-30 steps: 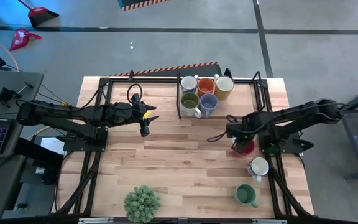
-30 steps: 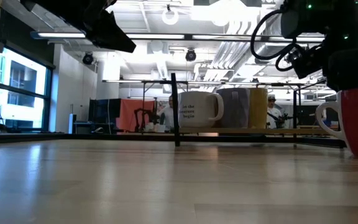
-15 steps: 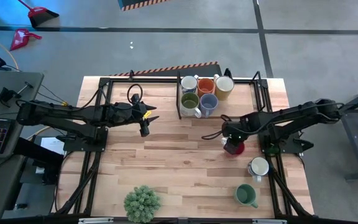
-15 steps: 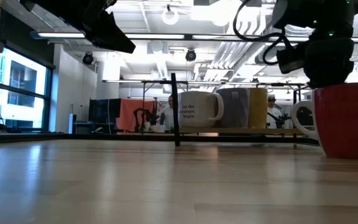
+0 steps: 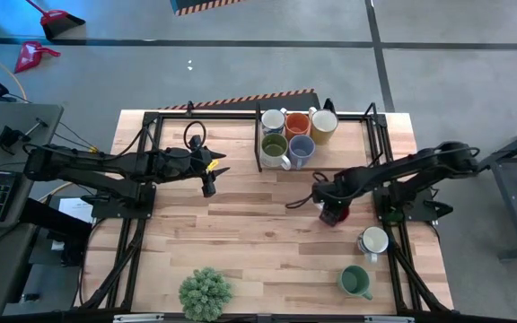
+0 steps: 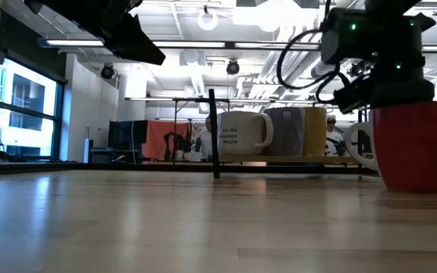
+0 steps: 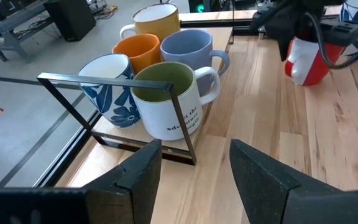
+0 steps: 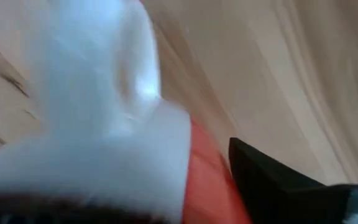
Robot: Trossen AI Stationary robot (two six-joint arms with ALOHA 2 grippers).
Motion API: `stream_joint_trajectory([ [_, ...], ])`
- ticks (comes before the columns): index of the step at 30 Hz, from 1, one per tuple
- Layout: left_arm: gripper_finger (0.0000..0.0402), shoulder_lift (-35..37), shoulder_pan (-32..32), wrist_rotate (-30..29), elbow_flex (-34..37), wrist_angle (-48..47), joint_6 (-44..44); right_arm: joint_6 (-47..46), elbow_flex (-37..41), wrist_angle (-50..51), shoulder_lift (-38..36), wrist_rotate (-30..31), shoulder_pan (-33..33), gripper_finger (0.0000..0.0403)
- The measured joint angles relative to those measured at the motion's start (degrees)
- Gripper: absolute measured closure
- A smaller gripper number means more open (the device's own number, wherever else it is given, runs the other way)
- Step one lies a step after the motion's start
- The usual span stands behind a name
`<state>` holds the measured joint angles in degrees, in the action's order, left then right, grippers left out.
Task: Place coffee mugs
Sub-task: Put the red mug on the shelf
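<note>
The right gripper (image 5: 331,210) is closing on the red mug (image 6: 414,146) at its rim; the mug is standing upright directly beneath it on the tabletop (image 5: 240,233), white handle (image 6: 359,148) pointing toward the rack. The black wire rack (image 5: 260,144), beyond this gripper, is holding five upright mugs (image 7: 160,81). A white mug (image 5: 373,240) and green mug (image 5: 355,282) are sitting in front of it. The left gripper (image 5: 210,184) is hovering open, well apart, facing the rack.
</note>
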<state>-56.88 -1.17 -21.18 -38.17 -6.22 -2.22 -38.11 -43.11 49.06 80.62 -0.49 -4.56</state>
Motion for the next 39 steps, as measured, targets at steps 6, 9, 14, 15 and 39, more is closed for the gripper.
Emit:
stream_joint_trajectory([
  [6, 0.0222, 0.0, 0.0, 0.0, 0.0, 0.0, 0.0, 1.0, -0.2, -0.8, 1.3, -0.4, 0.0, 0.0299],
  [9, 0.0222, 0.0, 0.0, 0.0, 0.0, 0.0, 0.0, 1.1, 0.0, -1.0, -0.2, 1.1, 0.0, 0.0344],
  [14, 0.0222, 0.0, 0.0, 0.0, 0.0, 0.0, -0.6, 0.9, 0.1, -1.5, -2.3, 4.5, 0.0, 0.0391],
  [15, 0.0222, 0.0, 0.0, 0.0, 0.0, 0.0, -0.6, 0.8, 0.1, -1.5, -2.4, 5.1, 0.0, 0.039],
  [39, 0.0222, -0.2, 0.0, -0.4, 0.0, 0.0, -0.6, -0.4, -23.4, 23.3, -2.5, 17.2, 4.1, 0.0393],
])
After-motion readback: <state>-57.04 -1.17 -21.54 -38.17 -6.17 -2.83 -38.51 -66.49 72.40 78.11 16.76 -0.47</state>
